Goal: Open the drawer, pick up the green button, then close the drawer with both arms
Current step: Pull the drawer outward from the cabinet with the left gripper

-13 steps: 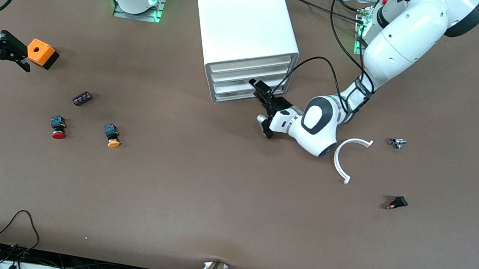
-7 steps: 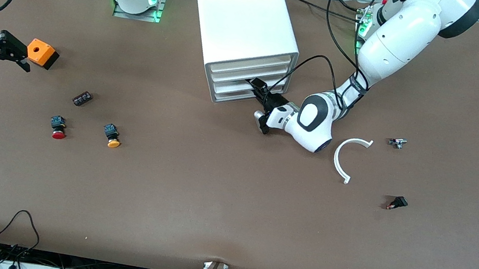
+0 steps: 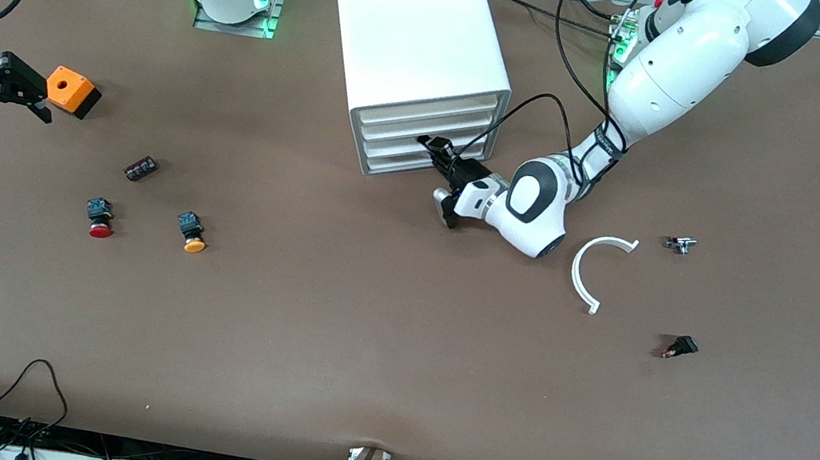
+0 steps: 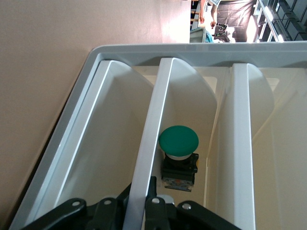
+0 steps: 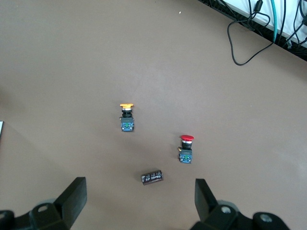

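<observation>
The left end effector (image 3: pixel 437 146) is at the front of the white four-drawer cabinet (image 3: pixel 416 33), its fingers (image 4: pixel 154 208) pinched narrow on the front lip of the drawer (image 4: pixel 148 143), one finger on each face of that thin white wall. Just inside the lip from those fingers, in the drawer's tray, lies the green-capped button (image 4: pixel 178 155), its round green cap pointing away from the end effector and its black-and-blue body toward it. In the front view the drawer (image 3: pixel 408 152) sits about level with the other drawer fronts of the cabinet, and the left arm (image 3: pixel 659 81) reaches down to it from its base at its own end of the tabletop (image 3: pixel 393 354).

The right end effector (image 3: pixel 4 90) hangs over the tabletop at the right arm's end, waiting, its fingers (image 5: pixel 72 196) spread wide and holding nothing. Just beside it sits an orange box with a round hole (image 3: pixel 72 91). Below it, on the tabletop, lie a small dark cylinder (image 5: pixel 152 177), a red-capped button (image 5: pixel 186 149) and an orange-capped button (image 5: pixel 126 117), each apart from the others.

Toward the left arm's end, well clear of the left end effector, lie a white curved part (image 3: pixel 595 270), a small metal piece (image 3: pixel 681 243) and a small black part (image 3: pixel 681 347).
</observation>
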`<state>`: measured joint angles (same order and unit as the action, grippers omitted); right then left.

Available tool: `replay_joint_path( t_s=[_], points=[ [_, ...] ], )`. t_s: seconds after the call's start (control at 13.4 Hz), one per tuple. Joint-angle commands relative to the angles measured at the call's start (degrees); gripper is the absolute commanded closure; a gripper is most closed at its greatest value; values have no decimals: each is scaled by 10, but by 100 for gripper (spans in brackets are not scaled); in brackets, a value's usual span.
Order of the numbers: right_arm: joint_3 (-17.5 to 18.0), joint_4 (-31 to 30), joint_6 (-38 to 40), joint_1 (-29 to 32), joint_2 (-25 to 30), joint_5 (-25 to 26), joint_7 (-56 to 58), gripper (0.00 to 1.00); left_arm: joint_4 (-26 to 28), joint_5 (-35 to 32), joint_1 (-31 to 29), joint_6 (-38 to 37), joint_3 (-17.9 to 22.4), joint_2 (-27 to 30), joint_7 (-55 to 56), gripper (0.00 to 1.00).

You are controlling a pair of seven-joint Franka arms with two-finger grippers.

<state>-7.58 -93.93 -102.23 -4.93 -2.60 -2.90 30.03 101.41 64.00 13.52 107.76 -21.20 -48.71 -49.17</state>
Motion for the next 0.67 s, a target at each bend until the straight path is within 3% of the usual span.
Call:
replay_joint_path(
  t_s=[0.0, 0.6],
  points=[
    [-2, 12, 2, -4, -4, 2, -5, 0, -2, 29, 1, 17, 6, -4, 7, 100],
    [-2, 12, -1, -4, -6, -4, -7, 0, -9, 72, -23, 34, 30, -9, 13, 100]
  ],
)
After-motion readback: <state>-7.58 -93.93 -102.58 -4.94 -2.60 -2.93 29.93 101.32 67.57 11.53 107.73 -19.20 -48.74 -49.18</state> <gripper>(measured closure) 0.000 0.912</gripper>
